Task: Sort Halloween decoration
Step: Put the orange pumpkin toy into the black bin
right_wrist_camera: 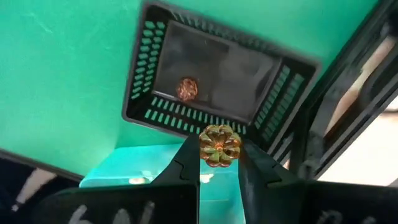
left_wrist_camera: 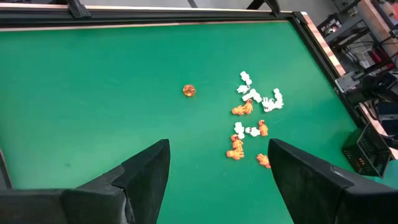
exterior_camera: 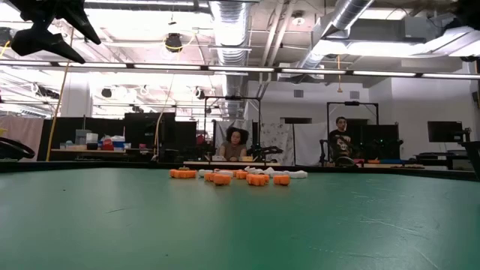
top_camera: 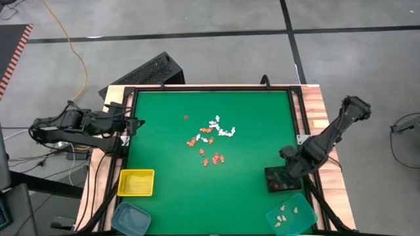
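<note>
Pinching a tiny, stiff, light pumpkin trinket by its ribbed sides, the right gripper hovers over the black tray near the table's right edge, while the left gripper waits partly open.

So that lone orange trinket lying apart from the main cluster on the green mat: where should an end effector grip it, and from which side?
The lone orange trinket looks small, round and low, lying flat on the mat with bare green all round it. Probably best to come straight down from above and pinch across its widest part. The left end effector, open at the mat's left edge, is the nearer one; the right end effector is holding a pumpkin trinket above the black tray.
</note>
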